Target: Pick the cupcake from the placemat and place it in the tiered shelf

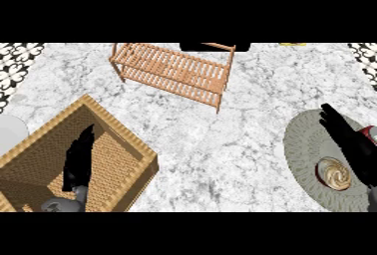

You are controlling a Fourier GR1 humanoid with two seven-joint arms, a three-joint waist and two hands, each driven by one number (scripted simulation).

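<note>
Head view. The right hand (352, 144) hangs over the grey round placemat (305, 149) at the right side of the marble bench (221, 144). Its fingers are extended and spread, closed on nothing. The cupcake (335, 173), with a swirled cream top in a dark wrapper, sits on the placemat just beside the hand, on its inner side and nearer the robot than the fingertips. Whether the palm touches the wrapper cannot be told. A small red-and-white object (369, 133) shows at the outer side of the hand; its kind cannot be made out.

The wooden tiered shelf (177, 69) stands well apart from the right hand, far forward and across to its left, near the far edge of the bench. The left hand (79, 159) rests over the woven basket (81, 159) at the opposite side, fingers straight and together, holding nothing.

Assessment: the pick step is in hand and not yet completed; the cupcake is ungrasped and the shelf holds nothing visible. The next move calls for drawing the right hand back over the cupcake and curling fingers and thumb round the wrapper before any lift, then a long carry forward-left to a shelf tier.
</note>
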